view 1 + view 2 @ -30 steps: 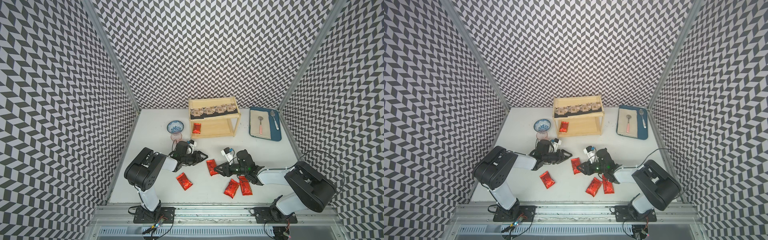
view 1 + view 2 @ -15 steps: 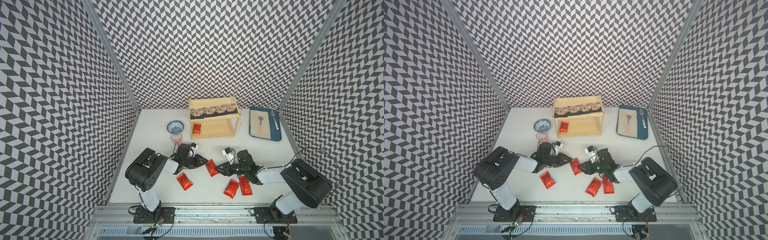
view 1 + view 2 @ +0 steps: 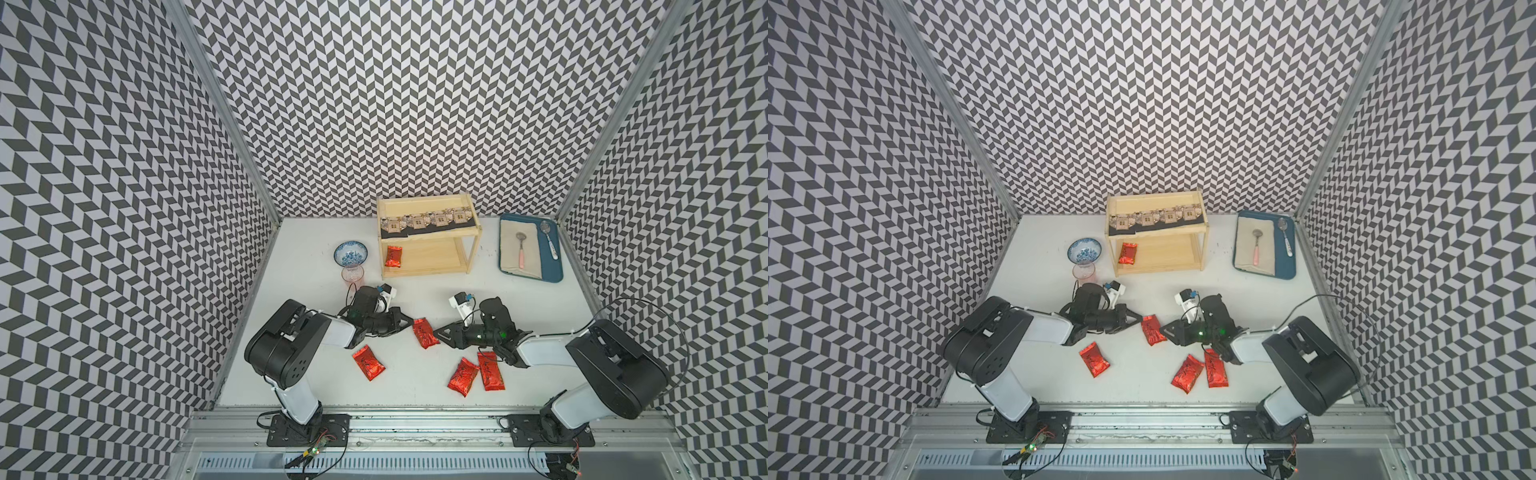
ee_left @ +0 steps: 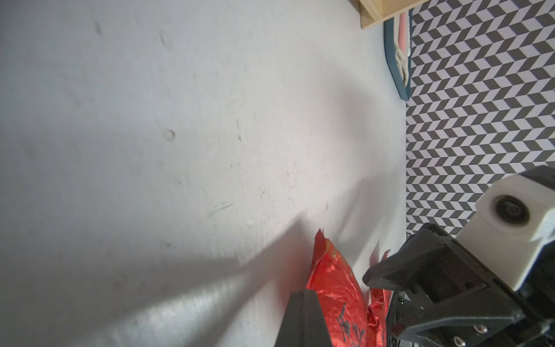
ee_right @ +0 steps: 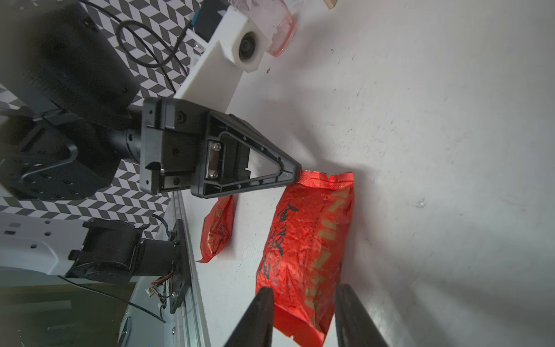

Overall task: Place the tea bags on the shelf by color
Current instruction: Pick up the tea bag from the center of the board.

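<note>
The left gripper, fingers pressed together, touches the sealed corner of a red tea pouch lying mid-table; whether any foil is pinched I cannot tell. The right gripper clasps the pouch's other end between part-spread fingers. Behind them, the shelf holds four black tea bags on top and a second red pouch below.

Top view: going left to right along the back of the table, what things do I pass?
Blue-patterned bowl → wooden shelf → blue tray. The pink glass sits just in front of the bowl, so its place in the order is unclear and I left it out.
</note>
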